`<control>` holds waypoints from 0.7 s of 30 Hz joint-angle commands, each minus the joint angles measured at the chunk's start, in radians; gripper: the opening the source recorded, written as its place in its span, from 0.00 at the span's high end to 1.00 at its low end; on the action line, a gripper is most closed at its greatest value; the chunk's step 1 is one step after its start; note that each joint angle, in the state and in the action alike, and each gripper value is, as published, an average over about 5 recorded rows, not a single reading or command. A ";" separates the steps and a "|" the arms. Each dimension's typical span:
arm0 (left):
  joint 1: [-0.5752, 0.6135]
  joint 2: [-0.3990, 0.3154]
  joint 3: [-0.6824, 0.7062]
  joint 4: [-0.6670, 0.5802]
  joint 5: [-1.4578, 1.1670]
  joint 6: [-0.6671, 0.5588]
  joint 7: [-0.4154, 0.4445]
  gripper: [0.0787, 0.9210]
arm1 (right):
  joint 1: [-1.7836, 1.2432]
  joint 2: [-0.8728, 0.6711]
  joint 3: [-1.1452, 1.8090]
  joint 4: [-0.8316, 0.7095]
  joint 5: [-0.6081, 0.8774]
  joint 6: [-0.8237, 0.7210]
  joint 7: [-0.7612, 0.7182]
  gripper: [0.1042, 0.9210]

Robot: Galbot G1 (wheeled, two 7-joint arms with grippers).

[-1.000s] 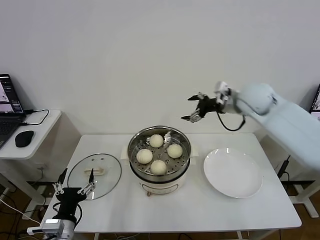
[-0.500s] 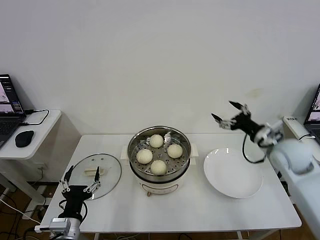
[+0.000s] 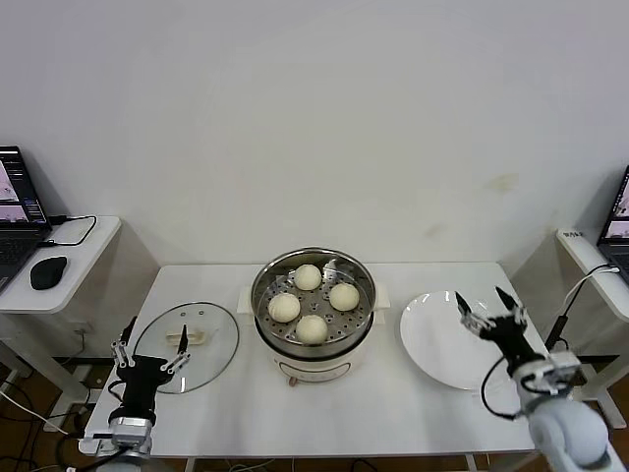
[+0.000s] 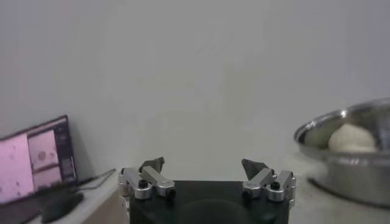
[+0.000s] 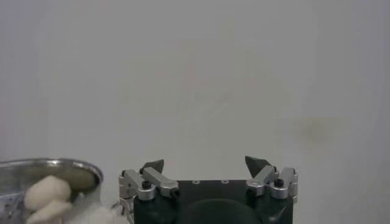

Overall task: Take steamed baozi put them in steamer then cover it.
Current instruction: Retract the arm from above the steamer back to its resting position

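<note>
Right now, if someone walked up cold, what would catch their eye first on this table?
Probably the shiny steamer at the table's centre, uncovered, with four steamed baozi on its perforated tray. Next, the clear glass cover lying flat on the table to the steamer's left, and the white plate to its right. The left end effector hangs open at the cover's near edge; the right end effector is open over the plate's right side.

Count on the white table (image 3: 393, 413): four small round cream-white steamed baozi (image 3: 312, 328) at 12, 3, 6 and 9 o'clock inside one round stainless-steel steamer (image 3: 313, 346); one clear glass cover (image 3: 211, 339); one flat white plate (image 3: 447, 354). On the side table to the left: one laptop (image 3: 18, 202); one black mouse (image 3: 47, 271).
</note>
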 commanded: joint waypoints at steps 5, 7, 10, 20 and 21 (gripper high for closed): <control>-0.058 0.251 0.107 0.222 0.855 -0.100 -0.154 0.12 | -0.160 0.118 0.067 0.018 -0.034 0.037 0.077 0.12; -0.086 0.281 0.134 0.283 0.965 -0.088 -0.220 0.12 | -0.158 0.122 0.068 0.014 -0.039 0.038 0.076 0.12; -0.127 0.305 0.177 0.359 1.048 -0.013 -0.273 0.12 | -0.157 0.127 0.067 0.010 -0.046 0.038 0.072 0.12; -0.224 0.321 0.192 0.478 1.086 -0.001 -0.136 0.12 | -0.159 0.157 0.055 -0.003 -0.087 0.047 0.055 0.12; -0.235 0.321 0.193 0.491 1.077 0.009 -0.138 0.12 | -0.156 0.160 0.054 -0.005 -0.089 0.047 0.055 0.12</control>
